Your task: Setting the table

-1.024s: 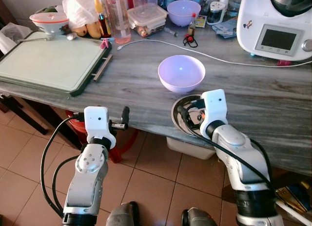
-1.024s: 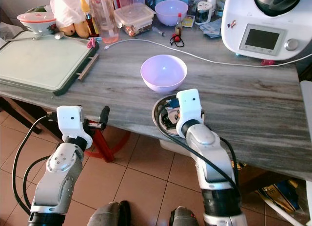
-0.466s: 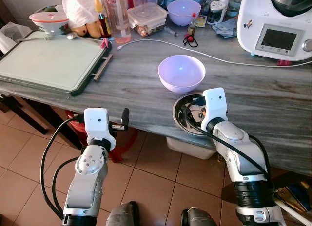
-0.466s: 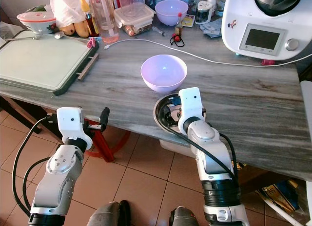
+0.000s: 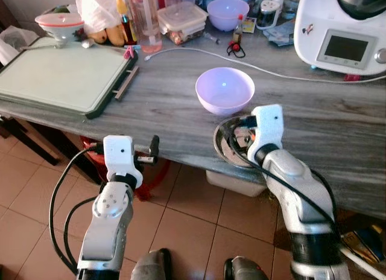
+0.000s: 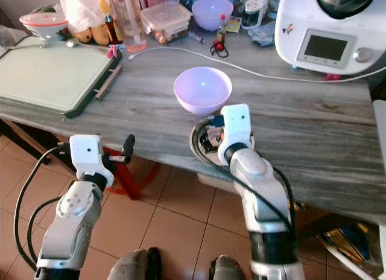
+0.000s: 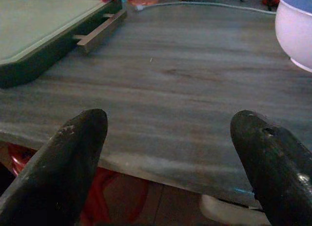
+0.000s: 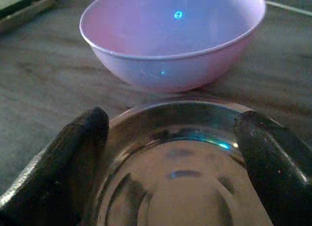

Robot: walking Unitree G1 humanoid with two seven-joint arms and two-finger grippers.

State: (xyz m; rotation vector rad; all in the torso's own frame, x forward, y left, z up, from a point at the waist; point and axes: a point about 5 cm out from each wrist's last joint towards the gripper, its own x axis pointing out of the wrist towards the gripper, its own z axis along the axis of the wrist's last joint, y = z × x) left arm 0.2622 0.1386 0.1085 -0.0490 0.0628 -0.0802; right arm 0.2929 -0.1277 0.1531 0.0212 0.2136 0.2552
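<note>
A shallow steel bowl [image 5: 227, 148] sits at the front edge of the grey wooden table [image 5: 163, 105]. My right gripper [image 8: 171, 122] is low over it, open, one black finger [image 8: 83, 153] on each side of its far rim. Just beyond the steel bowl stands an empty lilac bowl [image 5: 224, 90], also large in the right wrist view [image 8: 175, 36]. My left gripper [image 7: 168, 121] is open and holds nothing, level with the table's front edge to the left [image 5: 149, 152].
A green cutting board [image 5: 60, 75] covers the table's left end. A white cable [image 5: 271, 72] runs behind the lilac bowl. A white kitchen machine [image 5: 344, 32] stands back right, with bottles, containers and a second lilac bowl [image 5: 227, 13] along the back. A red stool [image 5: 151, 177] is under the table.
My right wrist has risen slightly over the steel bowl. Both bowls stay where they were. The left arm has barely moved.
</note>
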